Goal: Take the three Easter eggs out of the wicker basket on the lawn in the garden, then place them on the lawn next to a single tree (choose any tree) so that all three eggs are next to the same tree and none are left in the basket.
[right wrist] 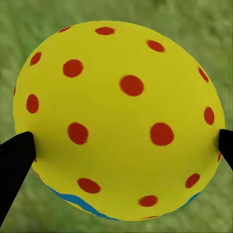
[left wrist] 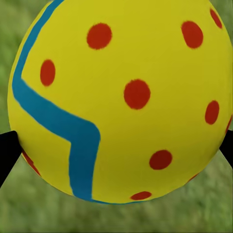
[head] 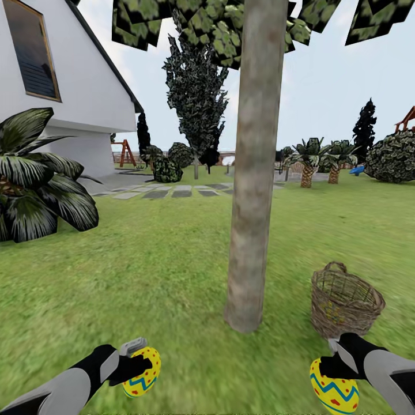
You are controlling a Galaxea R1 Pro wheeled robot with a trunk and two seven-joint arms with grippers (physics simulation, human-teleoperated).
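Left gripper (head: 140,364) and right gripper (head: 334,369) are each clamping an Easter egg (head: 142,372) over the lawn (head: 144,276), near the tree (head: 251,230). Wicker basket (head: 344,302) is sitting right of the trunk; something yellow is showing through its weave. Placing step: next is lowering both eggs beside the trunk and releasing

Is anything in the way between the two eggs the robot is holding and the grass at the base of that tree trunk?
Nothing visible: only open lawn lies between each held egg and the tree.

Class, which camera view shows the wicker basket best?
The head view: the wicker basket stands whole on the lawn, right of the tree. Both wrist views show held Easter eggs against grass, with no basket visible.
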